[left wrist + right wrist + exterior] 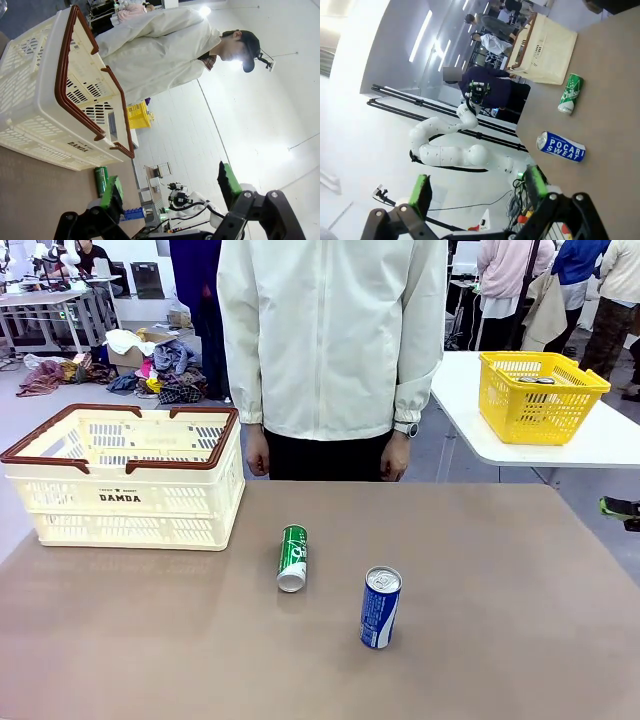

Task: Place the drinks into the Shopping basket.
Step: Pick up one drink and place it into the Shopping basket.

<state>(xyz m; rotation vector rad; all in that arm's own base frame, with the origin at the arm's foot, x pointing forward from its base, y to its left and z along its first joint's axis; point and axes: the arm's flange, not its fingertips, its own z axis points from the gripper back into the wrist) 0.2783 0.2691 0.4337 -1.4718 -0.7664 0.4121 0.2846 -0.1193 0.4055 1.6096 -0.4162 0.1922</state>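
Observation:
A green can lies on its side near the middle of the brown table, silver top toward me. To its right a blue and white can stands upright. The cream Shopping basket with a reddish-brown rim sits at the table's back left. In the left wrist view my left gripper is open and holds nothing, with the basket, the green can and the blue can ahead of it. In the right wrist view my right gripper is open, well off from the blue can, the green can and the basket.
A person in a white jacket stands at the table's far edge, hands hanging at the sides. A yellow basket rests on a white side table at the back right. The brown tabletop is bare right of the cans.

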